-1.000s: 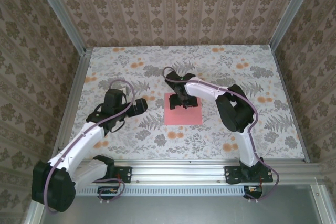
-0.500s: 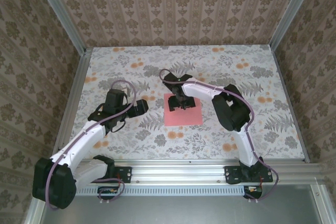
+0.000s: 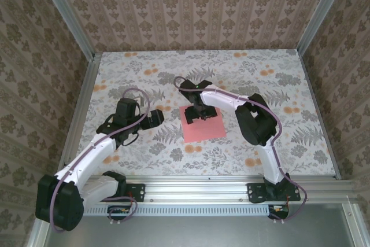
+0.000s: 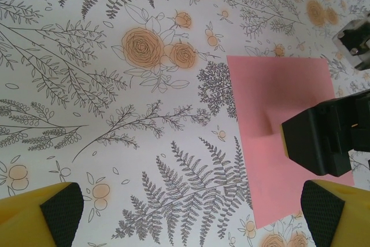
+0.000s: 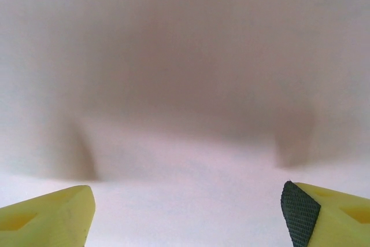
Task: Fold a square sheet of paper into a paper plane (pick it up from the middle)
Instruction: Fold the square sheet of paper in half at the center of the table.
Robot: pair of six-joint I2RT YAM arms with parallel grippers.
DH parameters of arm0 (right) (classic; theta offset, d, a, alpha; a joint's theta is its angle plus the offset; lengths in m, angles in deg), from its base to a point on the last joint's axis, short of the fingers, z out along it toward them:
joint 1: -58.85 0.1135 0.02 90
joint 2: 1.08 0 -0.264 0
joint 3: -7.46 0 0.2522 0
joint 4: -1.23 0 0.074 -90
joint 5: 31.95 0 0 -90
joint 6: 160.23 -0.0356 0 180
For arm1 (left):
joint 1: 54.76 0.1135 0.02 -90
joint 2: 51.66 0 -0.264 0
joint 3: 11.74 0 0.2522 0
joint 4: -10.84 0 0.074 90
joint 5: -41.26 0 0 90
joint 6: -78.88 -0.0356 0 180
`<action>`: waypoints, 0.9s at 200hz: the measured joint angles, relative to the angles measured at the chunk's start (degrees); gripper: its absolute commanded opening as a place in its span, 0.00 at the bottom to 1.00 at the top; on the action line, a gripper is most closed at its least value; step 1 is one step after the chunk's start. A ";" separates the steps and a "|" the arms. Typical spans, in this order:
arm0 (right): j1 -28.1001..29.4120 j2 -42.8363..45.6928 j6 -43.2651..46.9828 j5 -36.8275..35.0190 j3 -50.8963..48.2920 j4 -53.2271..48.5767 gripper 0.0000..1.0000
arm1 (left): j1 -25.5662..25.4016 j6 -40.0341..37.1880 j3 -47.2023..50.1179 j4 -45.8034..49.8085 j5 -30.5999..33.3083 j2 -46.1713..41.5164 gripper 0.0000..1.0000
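Square sheet of paper (image 3: 207, 129) is lying flat on the desk (image 3: 144, 79), my right gripper (image 3: 198, 116) resting on it spread wide, my left gripper (image 3: 156, 117) hovering nearby, wide too.

A staged robot test booth: damask-wallpapered walls (image 3: 191, 4), floral-print table (image 3: 277, 143), aluminium frame rails (image 3: 202, 184) along the edges.

We lose the far side of the square sheet of paper (image 3: 207, 129) beneath the right gripper (image 3: 196, 115); close up, its surface is a pale blur.
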 measured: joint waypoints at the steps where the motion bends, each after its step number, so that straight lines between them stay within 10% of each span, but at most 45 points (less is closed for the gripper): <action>1: 0.00 0.00 0.00 -0.04 0.04 0.00 0.89 | 0.00 0.00 0.00 0.00 -0.04 0.02 1.00; 91: -0.07 -1.38 -2.86 0.66 -1.33 1.14 0.90 | 0.00 -0.02 -0.02 0.00 -0.31 0.42 1.00; 180: -0.39 -0.79 -3.74 3.04 -2.73 3.39 0.70 | 0.00 0.00 -0.07 -0.02 -1.57 1.40 1.00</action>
